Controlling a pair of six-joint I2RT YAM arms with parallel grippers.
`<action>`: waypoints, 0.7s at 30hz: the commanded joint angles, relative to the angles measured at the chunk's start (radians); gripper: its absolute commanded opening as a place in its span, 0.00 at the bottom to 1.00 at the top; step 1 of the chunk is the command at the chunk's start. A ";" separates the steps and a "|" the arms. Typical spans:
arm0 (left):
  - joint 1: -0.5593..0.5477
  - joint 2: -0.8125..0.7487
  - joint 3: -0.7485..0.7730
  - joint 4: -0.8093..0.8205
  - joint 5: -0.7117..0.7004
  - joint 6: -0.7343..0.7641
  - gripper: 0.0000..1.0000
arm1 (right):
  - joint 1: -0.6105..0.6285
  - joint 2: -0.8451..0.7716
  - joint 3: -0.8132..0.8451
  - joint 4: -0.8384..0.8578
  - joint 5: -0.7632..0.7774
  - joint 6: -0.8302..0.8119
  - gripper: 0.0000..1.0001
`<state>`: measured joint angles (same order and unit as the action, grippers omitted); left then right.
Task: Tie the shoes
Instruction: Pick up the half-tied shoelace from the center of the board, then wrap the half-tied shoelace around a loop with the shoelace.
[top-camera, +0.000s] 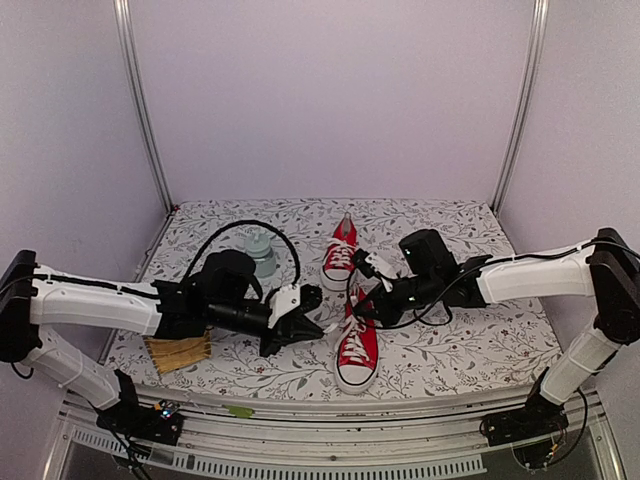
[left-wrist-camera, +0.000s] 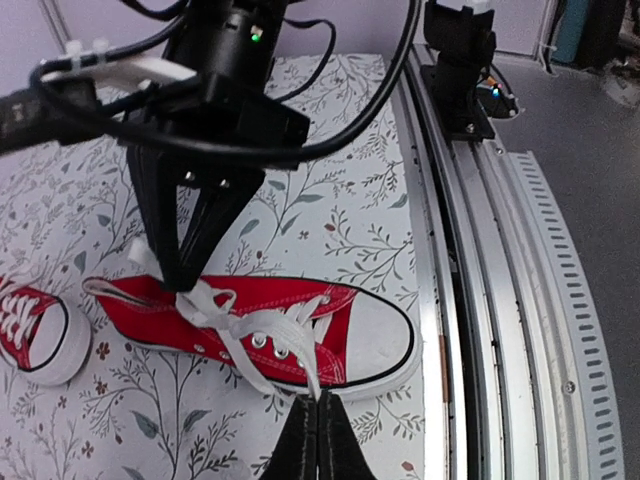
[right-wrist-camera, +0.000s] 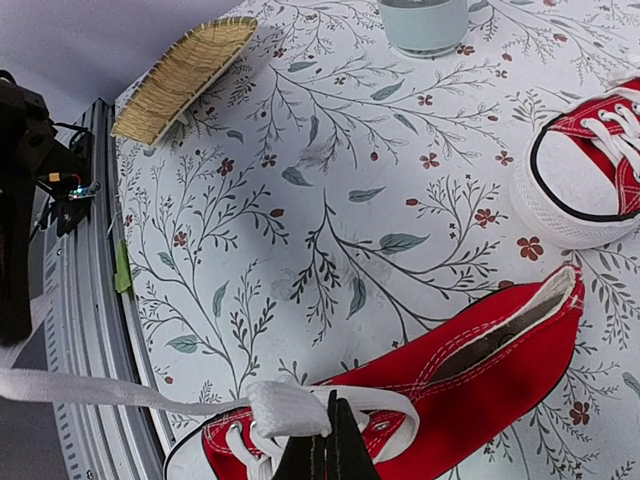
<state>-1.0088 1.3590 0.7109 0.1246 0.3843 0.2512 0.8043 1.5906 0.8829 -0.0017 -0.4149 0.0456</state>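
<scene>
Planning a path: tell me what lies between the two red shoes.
Only bare floral tablecloth, from the toe of the far shoe to the heel of the near shoe; the right wrist view shows it.

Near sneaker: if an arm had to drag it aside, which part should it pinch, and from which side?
Pinch the heel collar of the near sneaker, coming down from above. The shoe stands on its sole with its mouth open upward, and the collar is thin, so one finger can go inside and one outside. The white toe cap is broad and rounded, probably too wide to pinch.
</scene>
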 joint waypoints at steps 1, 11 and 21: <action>-0.009 0.114 0.073 0.208 0.176 0.084 0.00 | -0.015 0.022 0.038 0.016 -0.036 0.029 0.01; -0.039 0.354 0.232 0.220 0.261 0.260 0.00 | -0.036 0.018 0.045 0.018 -0.070 0.052 0.01; -0.111 0.563 0.399 0.235 0.198 0.379 0.00 | -0.049 0.028 0.055 0.011 -0.099 0.039 0.01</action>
<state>-1.0893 1.8835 1.0771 0.3191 0.6025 0.5716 0.7677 1.6058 0.9131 0.0013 -0.4885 0.0898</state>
